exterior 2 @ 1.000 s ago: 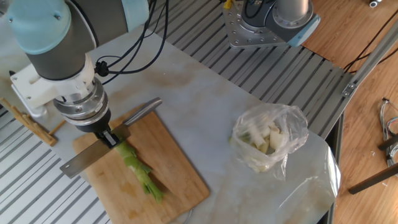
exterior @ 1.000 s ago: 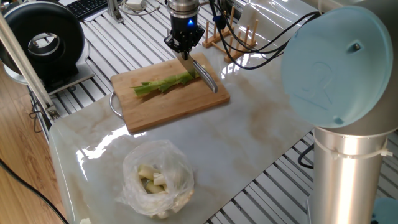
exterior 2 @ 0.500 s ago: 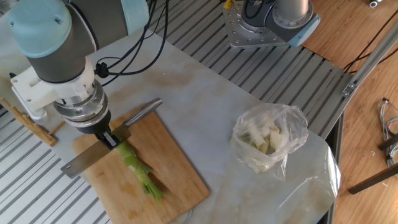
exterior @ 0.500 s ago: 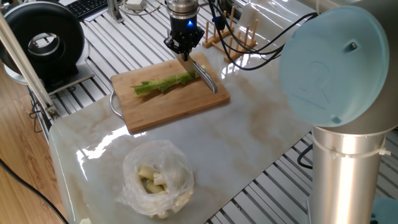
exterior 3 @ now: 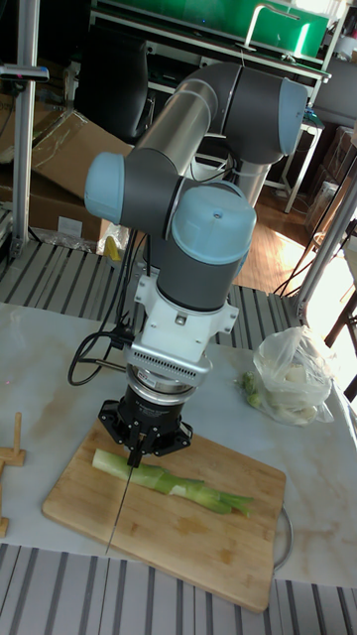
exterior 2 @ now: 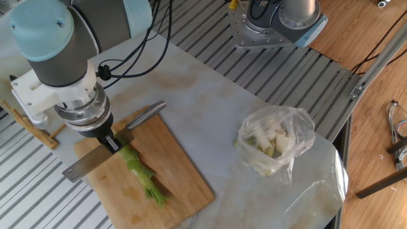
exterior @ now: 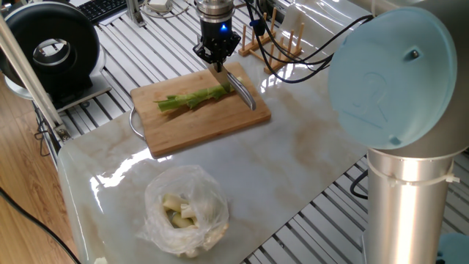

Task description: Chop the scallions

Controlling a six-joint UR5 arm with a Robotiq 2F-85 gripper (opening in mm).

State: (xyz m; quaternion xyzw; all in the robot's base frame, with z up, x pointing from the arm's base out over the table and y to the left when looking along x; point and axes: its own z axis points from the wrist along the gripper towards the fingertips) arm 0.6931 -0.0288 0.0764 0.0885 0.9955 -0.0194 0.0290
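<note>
Jaws clamped on the knife (exterior 2: 102, 156), gripper (exterior 3: 138, 444) pointing straight down w/ the blade edge at the pale end of the scallions (exterior 3: 169, 481). Stalk lies lengthwise on the wooden cutting board (exterior: 198, 121), leafy end away from the blade. Clear plastic bag (exterior 2: 275, 146) of whitish pieces sits well apart on the marble tabletop (exterior: 293, 154).
</note>
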